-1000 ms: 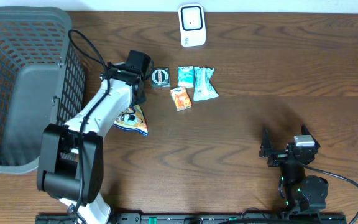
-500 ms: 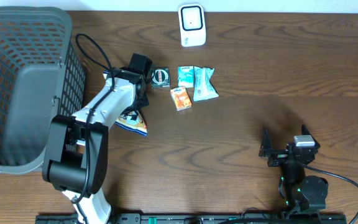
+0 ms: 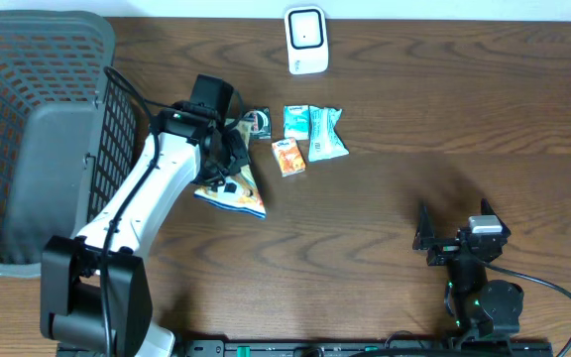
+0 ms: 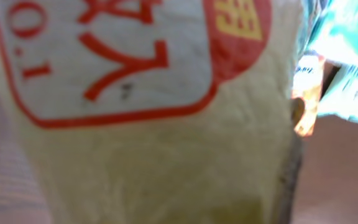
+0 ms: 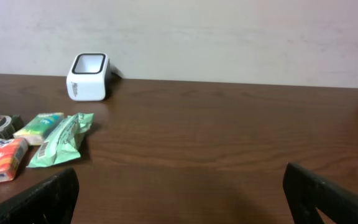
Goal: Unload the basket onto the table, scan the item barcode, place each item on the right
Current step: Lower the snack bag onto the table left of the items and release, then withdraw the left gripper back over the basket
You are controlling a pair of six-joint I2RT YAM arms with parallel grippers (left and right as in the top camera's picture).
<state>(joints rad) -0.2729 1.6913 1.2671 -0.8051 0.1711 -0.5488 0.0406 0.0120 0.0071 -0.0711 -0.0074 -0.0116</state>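
Note:
A yellow snack bag with blue and orange print hangs from my left gripper, which is shut on its upper edge, left of the row of small items. In the left wrist view the bag fills the frame, with a white label bearing red characters, and it hides the jaws. The white barcode scanner stands at the table's far edge, also seen as the scanner in the right wrist view. My right gripper rests open near the front right, nothing between its fingers.
A grey mesh basket fills the left side. A black square packet, teal packet, green packet and orange packet lie in a cluster below the scanner. Bare wooden table lies between the cluster and my right gripper.
My left gripper shut on the snack bag, and the bag has shifted right and toward the front with it. The left arm's base swung left. The right arm has not moved.

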